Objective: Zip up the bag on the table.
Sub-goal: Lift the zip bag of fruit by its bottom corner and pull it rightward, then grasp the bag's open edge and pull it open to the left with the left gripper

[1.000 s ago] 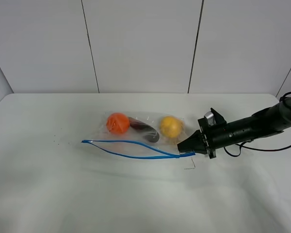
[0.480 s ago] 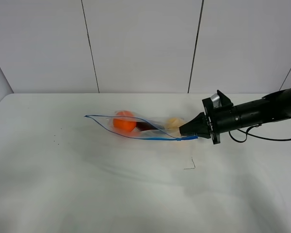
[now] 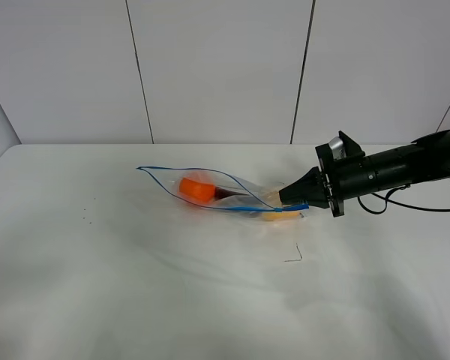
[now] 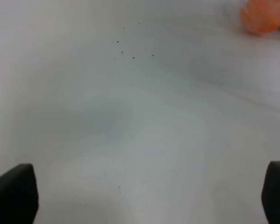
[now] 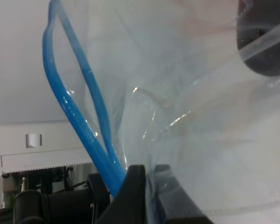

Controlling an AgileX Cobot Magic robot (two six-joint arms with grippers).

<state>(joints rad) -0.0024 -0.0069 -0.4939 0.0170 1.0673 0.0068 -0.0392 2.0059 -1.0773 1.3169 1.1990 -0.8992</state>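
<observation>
The bag (image 3: 210, 191) is clear plastic with a blue zipper strip (image 3: 232, 208) whose mouth gapes open. It holds an orange fruit (image 3: 195, 189), a dark purple piece (image 3: 226, 194) and a yellow fruit (image 3: 274, 214). My right gripper (image 3: 294, 202) is shut on the zipper's right end and holds that corner above the table (image 3: 135, 285). The right wrist view shows the blue strip (image 5: 74, 112) running into my pinched fingers (image 5: 135, 184). My left gripper (image 4: 144, 196) is open and empty over bare table, with the orange fruit (image 4: 263, 14) far ahead. The left arm is out of the exterior view.
A small thin dark wire bit (image 3: 294, 256) lies on the table in front of the bag. Tiny dark specks (image 3: 86, 219) dot the left side and also show in the left wrist view (image 4: 126, 49). A white panelled wall (image 3: 217, 67) stands behind. The right arm's cable (image 3: 420, 208) trails at right.
My right gripper has risen with the zipper end. The bag has lifted and tilted off the table, its open mouth swinging up and back. The produce has shifted inside.
</observation>
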